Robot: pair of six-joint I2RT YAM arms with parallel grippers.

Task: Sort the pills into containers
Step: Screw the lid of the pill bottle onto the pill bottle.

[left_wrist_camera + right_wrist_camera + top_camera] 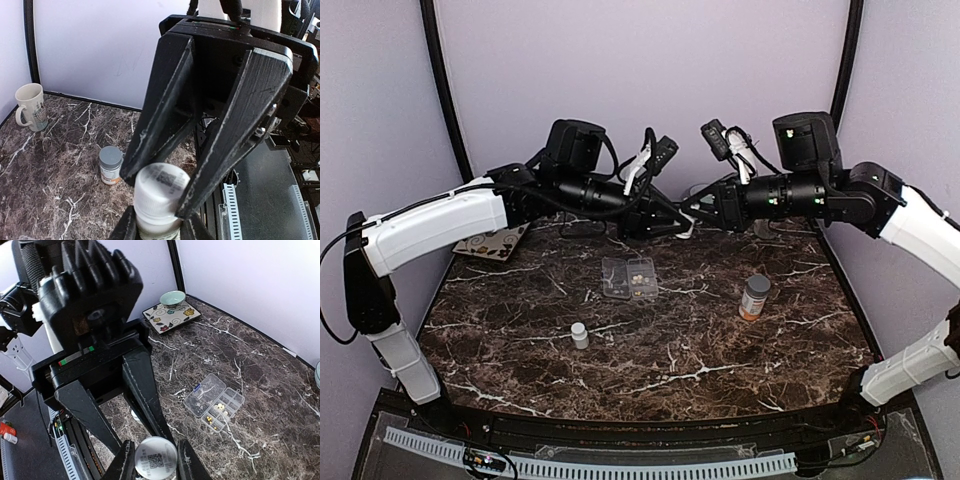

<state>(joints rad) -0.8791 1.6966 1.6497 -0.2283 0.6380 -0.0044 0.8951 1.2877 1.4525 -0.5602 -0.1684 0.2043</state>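
Top external view: both arms meet high behind the pill box (pixel 628 277). The left gripper (pixel 157 231) pinches a small white bottle (pixel 156 220) by its body, and the right gripper (pixel 155 464) is clamped on its cap (pixel 160 182). The pills (pixel 219 409) sit inside the pill box compartments.

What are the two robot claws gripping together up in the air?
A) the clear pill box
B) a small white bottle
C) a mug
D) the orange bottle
B: the left gripper and right gripper both clamp a small white bottle between them, while the orange bottle stands on the table.
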